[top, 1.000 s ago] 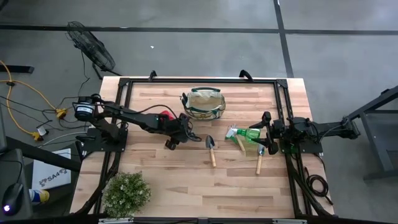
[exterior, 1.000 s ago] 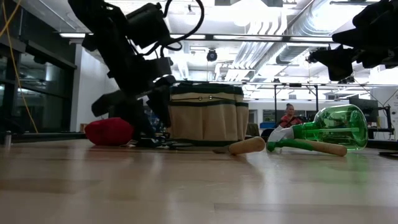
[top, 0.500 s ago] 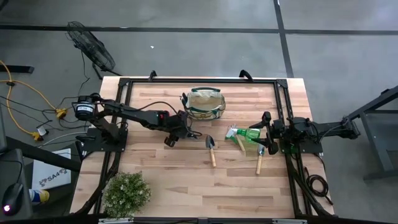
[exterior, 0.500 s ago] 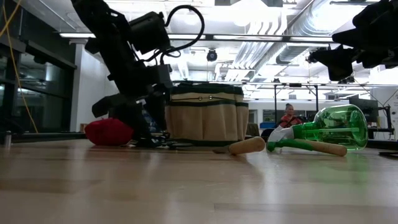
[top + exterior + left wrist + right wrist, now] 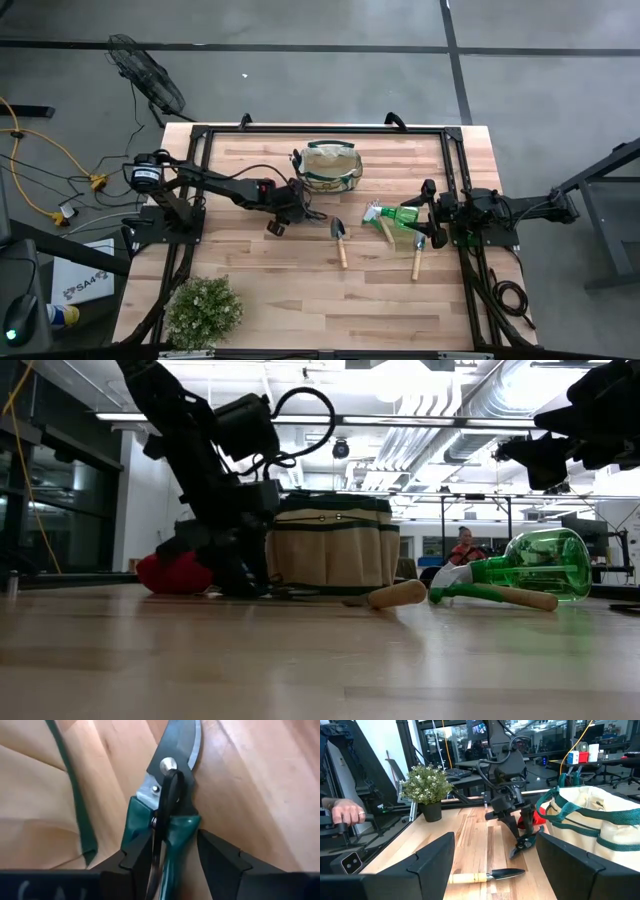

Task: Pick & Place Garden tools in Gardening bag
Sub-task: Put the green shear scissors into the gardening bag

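Left gripper [image 5: 283, 212] was down on the counter [image 5: 300, 290] beside the bag [image 5: 329, 166], fingers [image 5: 137, 857] part-open astride the shears [image 5: 167, 815], which lay flat. Trowel [image 5: 340, 240] and sprayer [image 5: 400, 216] lay farther right. Right gripper [image 5: 428, 215] hung part-open and empty by the sprayer.

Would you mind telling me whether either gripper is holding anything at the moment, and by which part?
The left gripper straddles the pruning shears just below the pivot, but a firm grip cannot be told. The right gripper holds nothing.
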You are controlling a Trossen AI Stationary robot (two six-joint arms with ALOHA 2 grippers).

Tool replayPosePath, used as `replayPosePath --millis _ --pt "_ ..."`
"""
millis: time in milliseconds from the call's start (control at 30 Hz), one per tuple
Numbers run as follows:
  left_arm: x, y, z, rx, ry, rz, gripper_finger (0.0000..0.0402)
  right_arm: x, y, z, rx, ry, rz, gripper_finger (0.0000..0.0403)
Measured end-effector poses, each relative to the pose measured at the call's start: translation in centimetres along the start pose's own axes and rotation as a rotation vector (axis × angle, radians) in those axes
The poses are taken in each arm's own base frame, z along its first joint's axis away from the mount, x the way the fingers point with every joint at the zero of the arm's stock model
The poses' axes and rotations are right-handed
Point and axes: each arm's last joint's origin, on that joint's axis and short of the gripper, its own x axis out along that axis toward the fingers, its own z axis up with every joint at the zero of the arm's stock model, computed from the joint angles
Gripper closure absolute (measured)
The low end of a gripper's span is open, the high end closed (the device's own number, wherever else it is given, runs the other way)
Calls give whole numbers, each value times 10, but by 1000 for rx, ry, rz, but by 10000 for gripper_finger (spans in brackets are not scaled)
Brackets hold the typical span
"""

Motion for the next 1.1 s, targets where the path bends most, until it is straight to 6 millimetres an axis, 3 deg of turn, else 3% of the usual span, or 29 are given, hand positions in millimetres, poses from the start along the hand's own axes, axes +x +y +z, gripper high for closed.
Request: replayPosePath --millis 300,667,1100 --pt "0 -1 0 -9 -11 -16 257 0 0 0 0 -1 0 131" --pt "-1 0 1 -23 -15 -12 339 0 0 0 0 0 0 131" --pt "-2 0 1 -62 -12 -15 397 0 0 0 0 0 0 131"
